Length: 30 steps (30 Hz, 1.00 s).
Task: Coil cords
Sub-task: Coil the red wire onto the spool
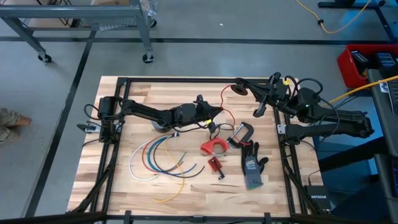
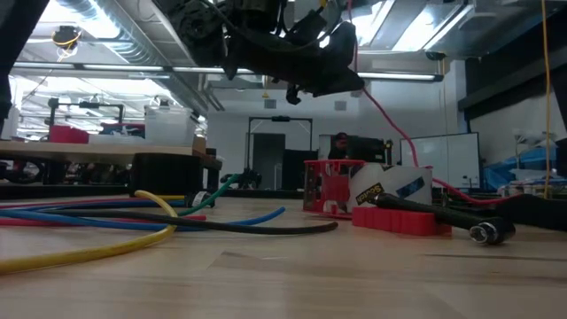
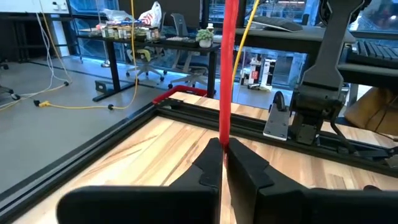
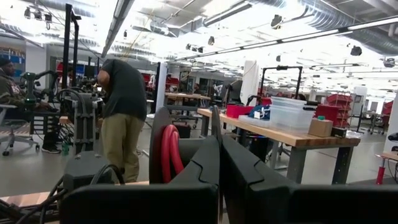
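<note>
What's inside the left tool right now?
The left tool is shut on the red cord, which runs up from between its fingers. The pinched stretch itself is hidden by the fingers.

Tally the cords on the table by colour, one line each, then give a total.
White cord: 1
Blue cord: 1
Green cord: 1
Yellow cord: 1
Black cord: 1
Red cords, one shut in the left tool and running up to the right tool: 2
Total: 7
</note>
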Tool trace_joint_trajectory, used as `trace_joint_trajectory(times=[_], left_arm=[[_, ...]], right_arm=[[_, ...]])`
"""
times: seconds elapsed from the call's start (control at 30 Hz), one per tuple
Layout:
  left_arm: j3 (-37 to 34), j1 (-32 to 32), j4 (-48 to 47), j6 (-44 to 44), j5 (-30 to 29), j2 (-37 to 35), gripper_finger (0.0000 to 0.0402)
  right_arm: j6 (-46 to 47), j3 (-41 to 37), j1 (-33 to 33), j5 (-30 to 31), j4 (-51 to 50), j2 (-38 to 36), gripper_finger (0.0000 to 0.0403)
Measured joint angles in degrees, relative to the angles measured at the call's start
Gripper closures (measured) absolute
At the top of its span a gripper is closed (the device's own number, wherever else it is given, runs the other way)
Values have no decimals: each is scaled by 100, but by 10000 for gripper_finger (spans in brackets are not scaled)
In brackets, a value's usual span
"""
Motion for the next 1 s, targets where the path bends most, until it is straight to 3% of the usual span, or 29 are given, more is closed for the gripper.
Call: trace_joint_trajectory(times=[0.4,0.77,1.0], left_arm=[[2,0,1,-738,64,0,399],[9,76,-208,-2058,631,0,401],[16,161,-705,-3015,1387,2,401]], right_arm=[[-42,0,0,70,76,110,400],[-500,0,-1,201,1033,1100,400],[-696,-1,0,163,1889,1683,400]])
